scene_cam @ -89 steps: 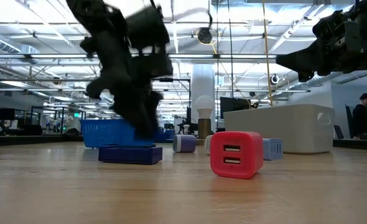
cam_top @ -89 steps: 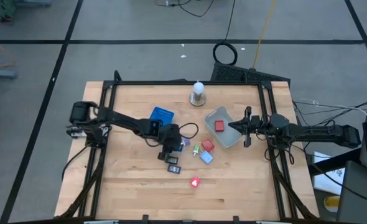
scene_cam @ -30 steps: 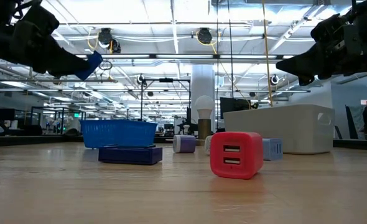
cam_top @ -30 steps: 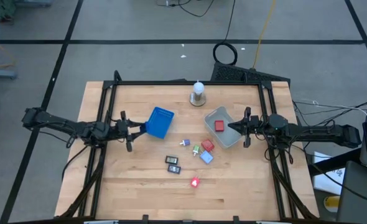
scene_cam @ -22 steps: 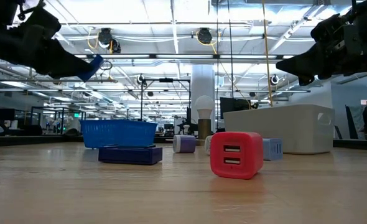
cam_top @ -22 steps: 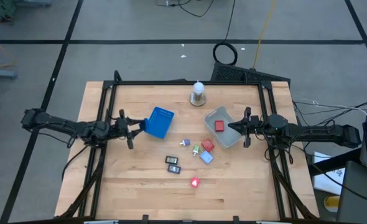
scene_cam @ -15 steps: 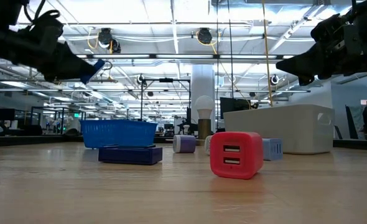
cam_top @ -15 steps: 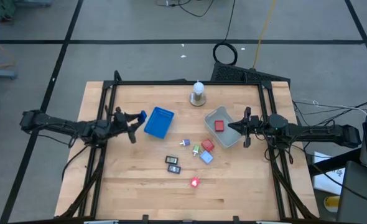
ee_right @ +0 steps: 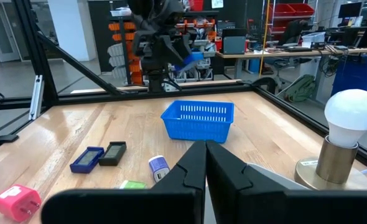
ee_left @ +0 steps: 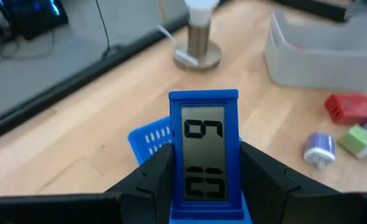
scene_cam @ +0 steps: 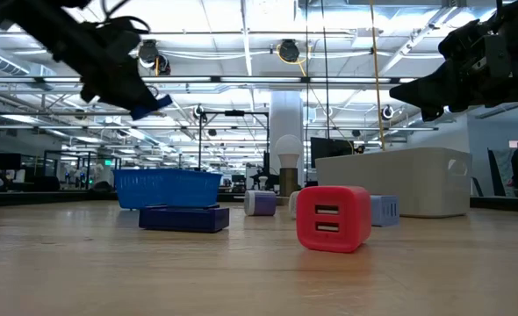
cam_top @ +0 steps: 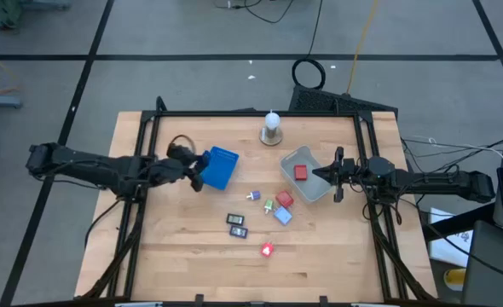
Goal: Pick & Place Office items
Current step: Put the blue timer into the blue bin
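Compared with a second earlier, left end effector (cam_top: 192, 163) had swung in from the surface's left edge, ending just beside the blue mesh basket (cam_top: 218, 167), above its left rim. Clamped on a blue rectangular clock (ee_left: 204, 158) between both fingers (ee_left: 147, 180); in the left wrist view, display face toward the camera, long axis running out along the fingers, digits in two rows across the short side. Seen in the low view held high in the air, tilted, well above the basket. Right end effector (cam_top: 325, 174) unchanged, clenched on nothing, hovering over the right part of the clear grey tray (cam_top: 306, 189), with a red block (cam_top: 301, 172) lying inside. Rest of the office items loose on the wooden surface (cam_top: 183, 247) between basket and tray: purple-white plug (cam_top: 252, 196), green piece (cam_top: 269, 205), red block (cam_top: 284, 199), light blue block (cam_top: 282, 215), two dark rectangular pieces (cam_top: 236, 224), and a red charger (cam_top: 268, 250) nearest the front. White bulb on a round base (cam_top: 272, 128) at the far edge.
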Robot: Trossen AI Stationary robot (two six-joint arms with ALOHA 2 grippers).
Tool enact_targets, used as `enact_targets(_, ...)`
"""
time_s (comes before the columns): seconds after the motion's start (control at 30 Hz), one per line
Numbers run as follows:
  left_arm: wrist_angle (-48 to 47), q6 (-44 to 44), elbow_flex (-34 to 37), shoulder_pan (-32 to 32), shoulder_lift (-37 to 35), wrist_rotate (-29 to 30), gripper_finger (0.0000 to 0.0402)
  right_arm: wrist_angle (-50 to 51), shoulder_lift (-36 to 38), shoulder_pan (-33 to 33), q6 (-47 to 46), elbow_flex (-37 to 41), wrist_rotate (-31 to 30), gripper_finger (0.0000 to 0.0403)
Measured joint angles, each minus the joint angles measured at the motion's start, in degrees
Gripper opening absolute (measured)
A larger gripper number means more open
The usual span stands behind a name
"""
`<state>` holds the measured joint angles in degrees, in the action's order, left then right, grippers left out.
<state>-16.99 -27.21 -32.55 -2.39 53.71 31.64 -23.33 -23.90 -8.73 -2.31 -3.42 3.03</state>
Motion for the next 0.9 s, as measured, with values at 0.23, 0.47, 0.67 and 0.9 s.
enact_targets(0.23, -2.94, 1.11, -8.99, 4.91, 14.46, -9.90, 0.0146, 0.05, 0.00, 0.00, -0.02, 0.00, 0.02, 0.0004)
enact_targets(0.47, -2.99, -1.51, -11.69, 10.47, 24.57, -16.28, 0.0146, 0.09, -0.01, 0.00, -0.04, 0.00, 0.04, 0.0004)
enact_targets(0.67, -3.83, -3.35, -11.70, 13.97, 29.52, -18.38, 0.0146, 0.09, -0.02, 0.00, -0.04, 0.00, 0.04, 0.0004)
enact_targets(0.9, -3.45, -3.25, -11.69, 15.08, 32.91, -20.73, 0.0146, 0.07, -0.02, -0.01, -0.03, 0.00, 0.04, 0.0004)
